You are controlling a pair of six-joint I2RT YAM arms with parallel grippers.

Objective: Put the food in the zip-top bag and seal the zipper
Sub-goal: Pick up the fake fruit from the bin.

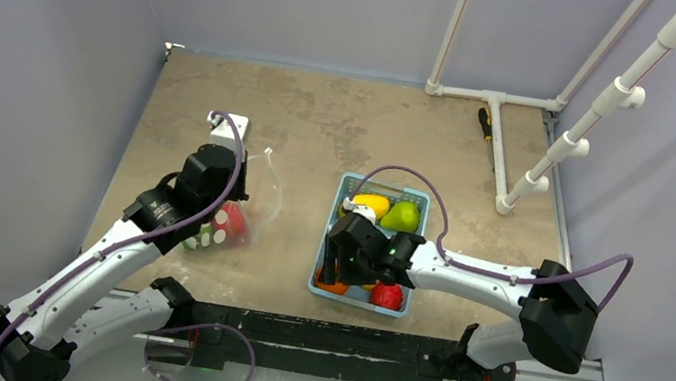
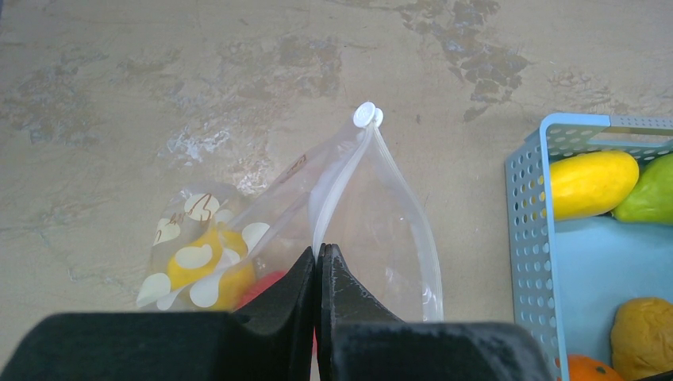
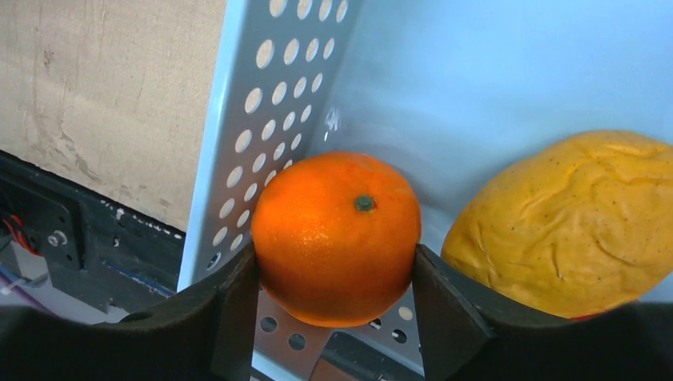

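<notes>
The left claw is clenched, its black fingers pinched together on the thin whitish zipper strip at the mouth of the crinkly transparent, white-dotted zip-top bag. The bag lies on the left half of the mottled brown surface, toward the near edge, with its mouth gaping. A round white slider sits at the strip's far end. Inside the bag, a yellow toy fruit and a red toy fruit lie at its left end.

Right of the bag and apart from it, a light-blue perforated plastic basket stands by the near edge, a little right of the middle. At its far end a smooth yellow toy fruit and a green pear-shaped toy fruit lie side by side. The right claw reaches into the basket's near left corner and grasps a glossy orange toy fruit, one finger pressed on each side of it, beside the perforated wall. Just right of the orange lies a lumpy yellow-brown toy fruit, and a second red toy fruit sits at the near right corner.

At the surface's far right corner stands a white plastic pipe frame, with a black-and-yellow tool lying beside it.
</notes>
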